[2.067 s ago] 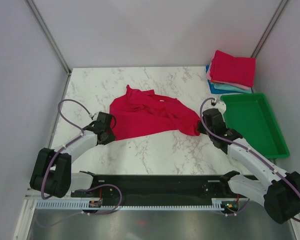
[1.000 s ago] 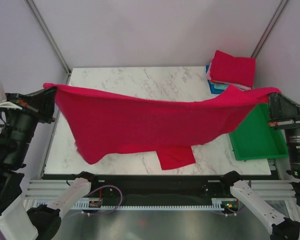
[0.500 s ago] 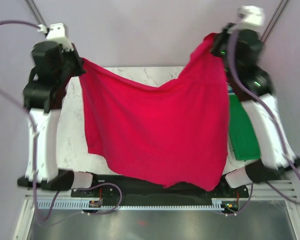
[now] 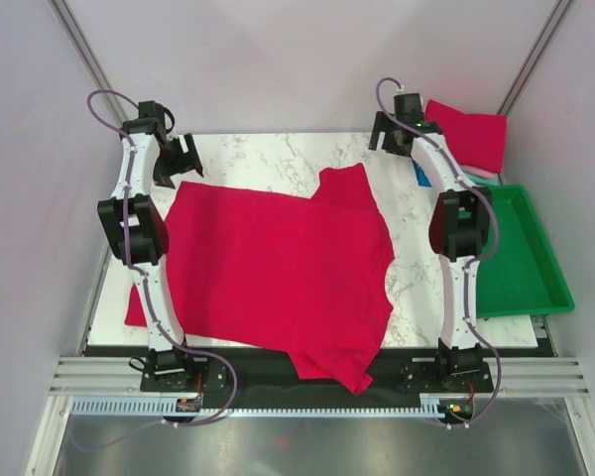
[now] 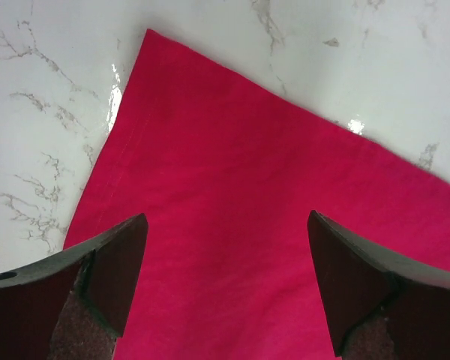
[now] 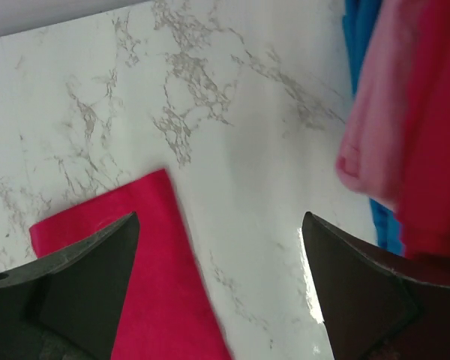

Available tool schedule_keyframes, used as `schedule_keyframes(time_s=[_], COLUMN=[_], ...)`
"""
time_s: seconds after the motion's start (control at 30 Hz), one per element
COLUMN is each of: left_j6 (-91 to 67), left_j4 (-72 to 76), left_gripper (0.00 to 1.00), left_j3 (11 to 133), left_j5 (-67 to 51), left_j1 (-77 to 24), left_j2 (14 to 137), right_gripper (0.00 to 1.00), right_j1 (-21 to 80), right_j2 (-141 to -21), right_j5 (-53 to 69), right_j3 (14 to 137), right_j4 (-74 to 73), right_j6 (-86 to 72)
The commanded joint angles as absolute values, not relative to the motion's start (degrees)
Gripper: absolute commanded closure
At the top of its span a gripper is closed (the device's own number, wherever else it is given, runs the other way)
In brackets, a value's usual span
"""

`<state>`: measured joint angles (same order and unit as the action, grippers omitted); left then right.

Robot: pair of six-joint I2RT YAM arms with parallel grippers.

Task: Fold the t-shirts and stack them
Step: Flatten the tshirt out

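Crimson t-shirt (image 4: 278, 268), aloft before, now flat, hem beyond table (image 4: 421, 297) near edge

A lab test cell: marble-look table (image 4: 268, 154) boxed in by plain grey panels (image 4: 297, 59).

White arm links (image 4: 147, 290), black joint housings (image 4: 128, 228), looping purple-grey cables (image 4: 91, 99), dark wedge-shaped tool fingers (image 5: 109, 274).

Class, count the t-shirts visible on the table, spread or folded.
5: a crimson t-shirt spread flat mid-table; a red one, a pink one, a teal one and a blue one folded in the far-right stack. Others may hide there.
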<state>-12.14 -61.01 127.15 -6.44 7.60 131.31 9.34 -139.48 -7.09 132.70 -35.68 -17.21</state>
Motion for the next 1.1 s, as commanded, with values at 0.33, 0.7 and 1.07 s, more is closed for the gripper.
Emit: schedule_keyframes(time_s=[0.33,0.7,1.07], left_j6=[-18.5,-20.0,-23.8], left_j4=[-48.2,-46.4,-46.1], left_gripper=[0.09,0.12,0.13], left_j3=[100.5,100.2,111.4], left_j5=[-2.7,-5.4,-6.4], left_j1=[6.8,6.9,8.7], left_j2=[111.2,119.3,133.9], right_gripper=[0.02,0.02,0.02], right_j1=[20.6,20.4,14.9], right_j2=[-104.9,-115.3,-136.1], right_j5=[1.7,0.9,0.9], right_j3=[85.6,82.7,105.7], right_j4=[-22.9,-22.7,-26.7], right_j6=[-23.1,-25.2,-22.9])
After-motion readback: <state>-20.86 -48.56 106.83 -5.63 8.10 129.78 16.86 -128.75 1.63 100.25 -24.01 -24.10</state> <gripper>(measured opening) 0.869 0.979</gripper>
